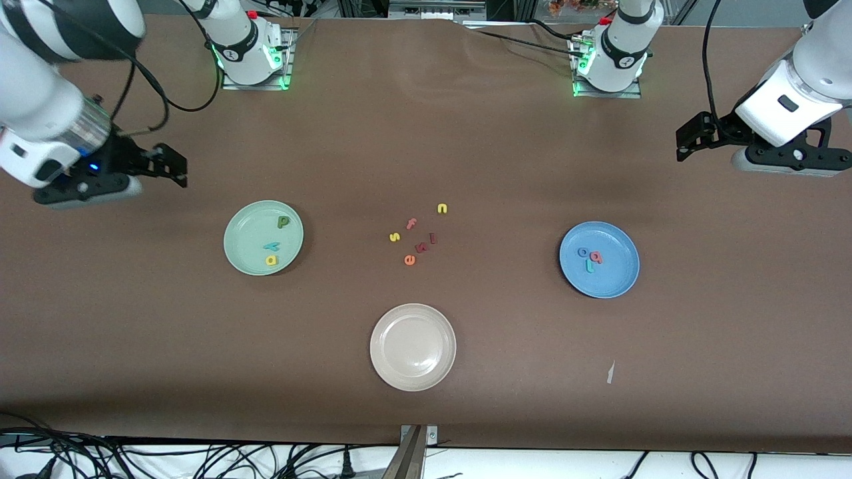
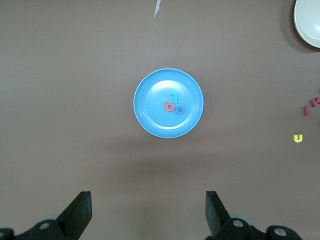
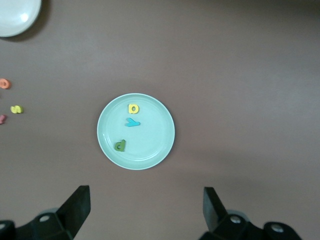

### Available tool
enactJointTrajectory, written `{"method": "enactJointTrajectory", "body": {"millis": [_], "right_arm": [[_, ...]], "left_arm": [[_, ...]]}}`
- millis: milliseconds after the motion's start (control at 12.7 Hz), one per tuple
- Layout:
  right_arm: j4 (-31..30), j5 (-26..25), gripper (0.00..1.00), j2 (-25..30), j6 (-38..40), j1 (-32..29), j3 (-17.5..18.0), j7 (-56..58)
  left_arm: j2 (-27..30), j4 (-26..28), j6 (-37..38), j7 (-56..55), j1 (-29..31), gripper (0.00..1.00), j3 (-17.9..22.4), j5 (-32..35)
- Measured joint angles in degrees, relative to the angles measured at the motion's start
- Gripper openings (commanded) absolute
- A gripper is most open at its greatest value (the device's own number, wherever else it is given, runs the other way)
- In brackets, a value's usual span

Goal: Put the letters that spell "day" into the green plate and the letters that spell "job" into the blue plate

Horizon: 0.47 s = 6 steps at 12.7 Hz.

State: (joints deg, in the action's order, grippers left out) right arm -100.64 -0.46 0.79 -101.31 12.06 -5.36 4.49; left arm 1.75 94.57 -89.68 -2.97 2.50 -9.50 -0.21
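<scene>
- The job looks done. All six letters sit in their plates.
- The green plate sits toward the right arm's end of the counter. It holds the dark green d, the teal y and the yellow a.
- These three lie in a loose line. The d is farthest from the front camera and the a is nearest.
- The blue plate sits toward the left arm's end. It holds the blue o, the red b and the teal j, all close together.
- The j is the long thin one. Which way its hook points is too small to tell.
- The spare letters lie between the two plates. The beige plate is nearest the front camera and has nothing in it.
- The right hand hangs over bare counter near the green plate, fingers wide, holding nothing.
- The left hand waits over bare counter near the blue plate, fingers wide, holding nothing.
</scene>
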Motion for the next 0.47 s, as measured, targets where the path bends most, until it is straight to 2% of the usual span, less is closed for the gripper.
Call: {"method": "enactJointTrajectory", "body": {"millis": [235, 471], "right_arm": [[4.4, -0.2, 1.00, 1.4, 5.9, -3.6, 3.0, 0.0], [5.7, -0.9, 1.00, 1.4, 7.8, -6.9, 6.1, 0.0]], "left_arm": [[0.0, 0.0, 0.0, 0.0, 0.0, 1.00, 0.0, 0.0], [0.0, 0.0, 0.0, 0.0, 0.0, 1.00, 0.0, 0.0]]}}
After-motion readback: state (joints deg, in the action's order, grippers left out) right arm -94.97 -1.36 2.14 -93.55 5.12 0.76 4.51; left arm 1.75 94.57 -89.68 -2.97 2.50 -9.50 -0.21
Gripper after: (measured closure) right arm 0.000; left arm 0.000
